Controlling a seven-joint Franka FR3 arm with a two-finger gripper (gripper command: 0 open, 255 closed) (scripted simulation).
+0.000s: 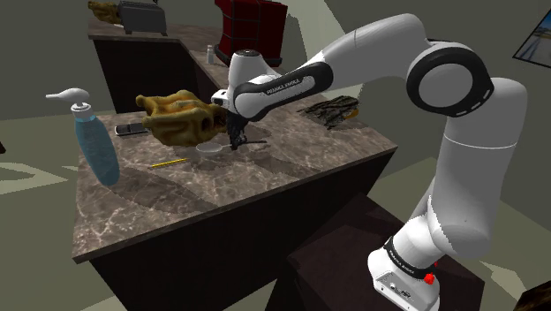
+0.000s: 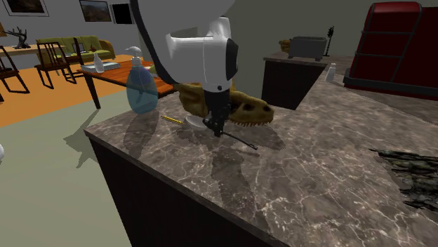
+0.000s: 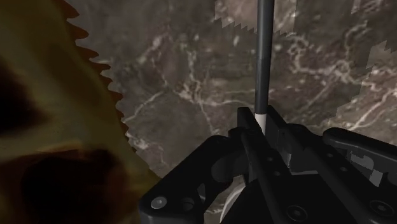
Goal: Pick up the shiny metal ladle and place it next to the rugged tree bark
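Note:
The ladle point(image 1: 213, 150) lies on the marble counter point(image 1: 291, 159), its pale round bowl point(image 2: 195, 121) close to the brown dinosaur skull point(image 2: 237, 105) and its thin dark handle point(image 2: 242, 142) pointing away from the skull. My black gripper point(image 1: 237, 134) point(image 2: 217, 130) points straight down over the handle near the bowl. In the wrist view the gripper point(image 3: 254, 124) is shut on the handle point(image 3: 262, 57), which runs out ahead of the fingers. The dark, rough tree bark point(image 1: 332, 110) point(image 2: 410, 172) lies farther along the counter, well apart from the ladle.
A blue pump bottle point(image 1: 94, 141) point(image 2: 140, 88) stands near the counter's end. A yellow pencil point(image 1: 168, 163) and a small grey device point(image 1: 131, 130) lie by the skull point(image 1: 181, 119). A toaster point(image 1: 141, 16) and a red object point(image 1: 252, 26) sit behind.

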